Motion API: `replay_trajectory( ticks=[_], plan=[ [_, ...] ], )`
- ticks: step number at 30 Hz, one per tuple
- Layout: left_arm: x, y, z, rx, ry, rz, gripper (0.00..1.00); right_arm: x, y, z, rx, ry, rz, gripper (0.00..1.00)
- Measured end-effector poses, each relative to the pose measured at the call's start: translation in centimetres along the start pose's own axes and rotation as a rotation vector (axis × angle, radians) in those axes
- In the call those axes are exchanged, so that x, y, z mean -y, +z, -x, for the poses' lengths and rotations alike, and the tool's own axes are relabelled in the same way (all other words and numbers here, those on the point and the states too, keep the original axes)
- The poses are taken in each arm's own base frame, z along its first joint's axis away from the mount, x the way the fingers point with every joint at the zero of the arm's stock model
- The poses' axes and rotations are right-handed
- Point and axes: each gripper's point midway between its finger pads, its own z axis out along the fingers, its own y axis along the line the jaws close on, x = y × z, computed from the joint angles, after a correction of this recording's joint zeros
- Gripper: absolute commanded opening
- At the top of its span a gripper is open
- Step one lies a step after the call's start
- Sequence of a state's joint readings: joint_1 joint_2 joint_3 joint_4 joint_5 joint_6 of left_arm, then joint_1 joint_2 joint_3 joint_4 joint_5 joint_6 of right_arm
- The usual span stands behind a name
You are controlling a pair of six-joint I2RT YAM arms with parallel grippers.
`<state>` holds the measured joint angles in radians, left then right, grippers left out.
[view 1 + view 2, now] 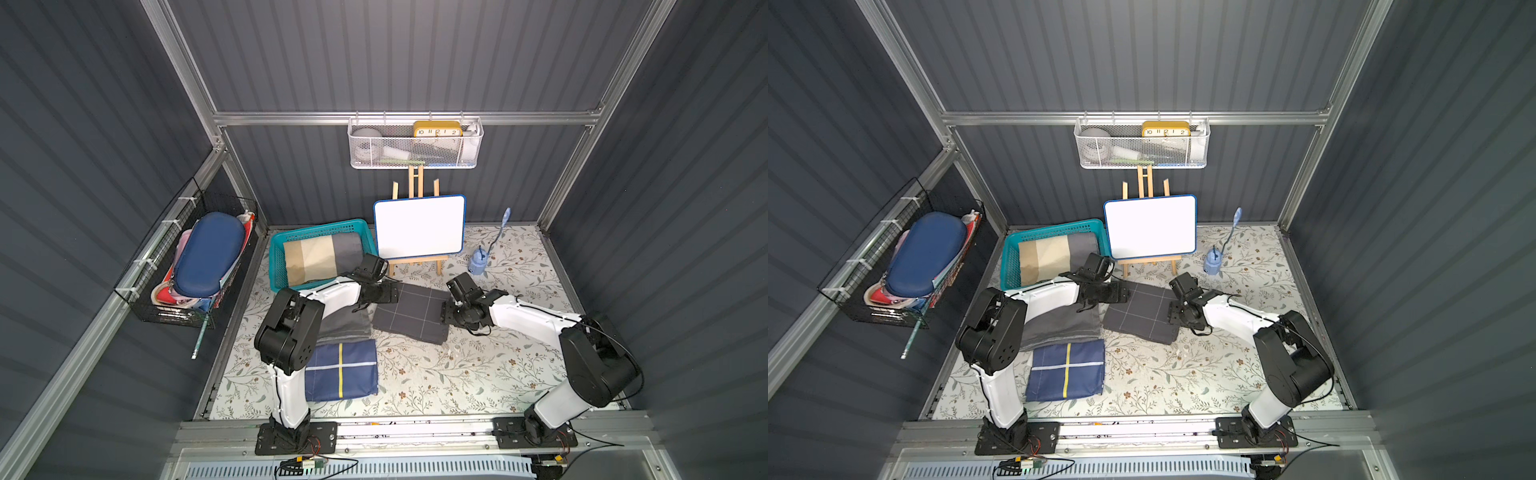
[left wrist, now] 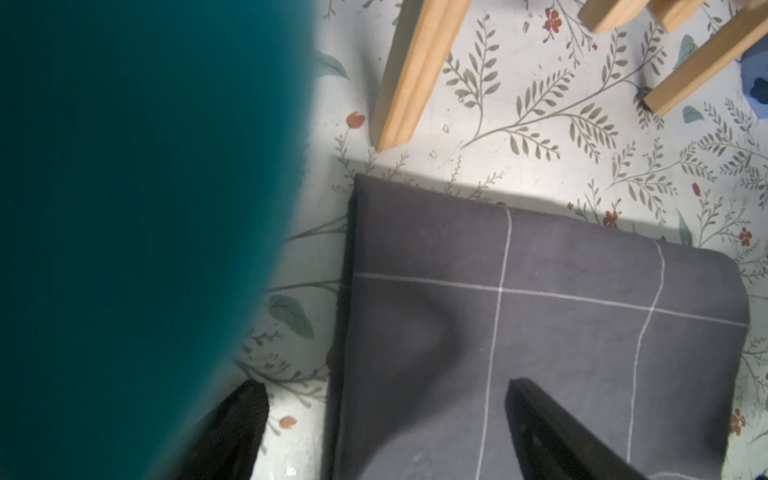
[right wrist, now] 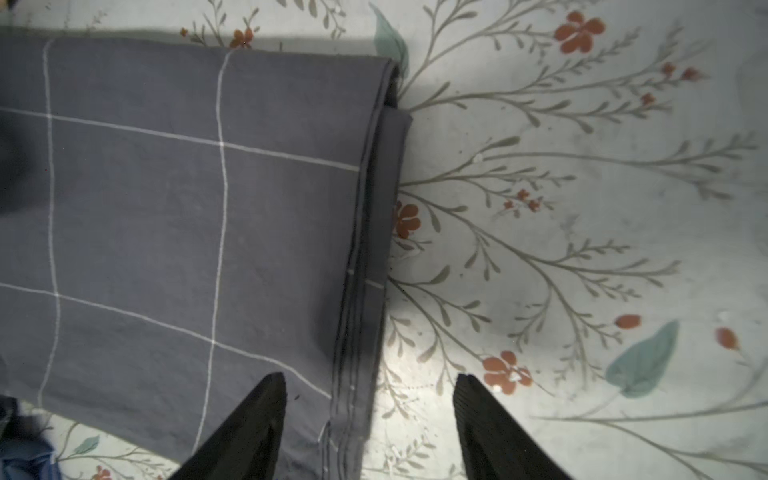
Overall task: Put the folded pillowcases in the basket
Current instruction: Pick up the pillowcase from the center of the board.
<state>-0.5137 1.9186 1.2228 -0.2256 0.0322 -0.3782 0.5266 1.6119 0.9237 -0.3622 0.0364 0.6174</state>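
Basket (image 1: 277,266) stands back-left, just beyond your left gripper (image 2: 384,384). The grey grid pillowcase (image 1: 411,311) lies flat between your two claws, long axis seemingly running claw to claw. Both are spread, straddling opposite edges; the right gripper (image 3: 370,376) pinches nothing either.

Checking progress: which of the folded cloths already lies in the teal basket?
The tan-and-grey banded cloth, in the teal basket; the checked cloth, the plain grey cloth and the navy cloth lie on the table.
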Motion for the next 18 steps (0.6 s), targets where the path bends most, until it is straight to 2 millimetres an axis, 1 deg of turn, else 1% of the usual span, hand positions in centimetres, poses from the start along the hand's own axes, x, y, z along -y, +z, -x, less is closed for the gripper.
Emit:
replay_trajectory(
  ticks=[5,9,10,12,16,18],
  plan=[
    [0.3,0.4,0.3,0.012,0.017,-0.019,0.79,-0.4,1.2,-0.3,-0.029,0.027,0.019,0.68],
    [1.2,1.0,0.7,0.024,0.035,-0.045,0.72,0.0,2.1,-0.7,-0.054,0.051,0.006,0.63],
    [1.5,1.2,0.5,0.019,0.04,-0.053,0.69,-0.2,2.1,-0.6,-0.053,0.055,0.014,0.61],
    [1.8,1.9,-0.4,-0.007,0.056,-0.051,0.65,-0.5,2.3,-0.5,-0.055,0.064,0.026,0.6],
    [2.8,2.1,-0.8,-0.019,0.062,-0.074,0.54,-1.1,2.5,-0.3,-0.054,0.071,0.052,0.55],
    [3.1,2.1,-1.0,-0.025,0.059,-0.081,0.48,-1.2,2.6,-0.3,-0.059,0.076,0.06,0.49]
  ],
)
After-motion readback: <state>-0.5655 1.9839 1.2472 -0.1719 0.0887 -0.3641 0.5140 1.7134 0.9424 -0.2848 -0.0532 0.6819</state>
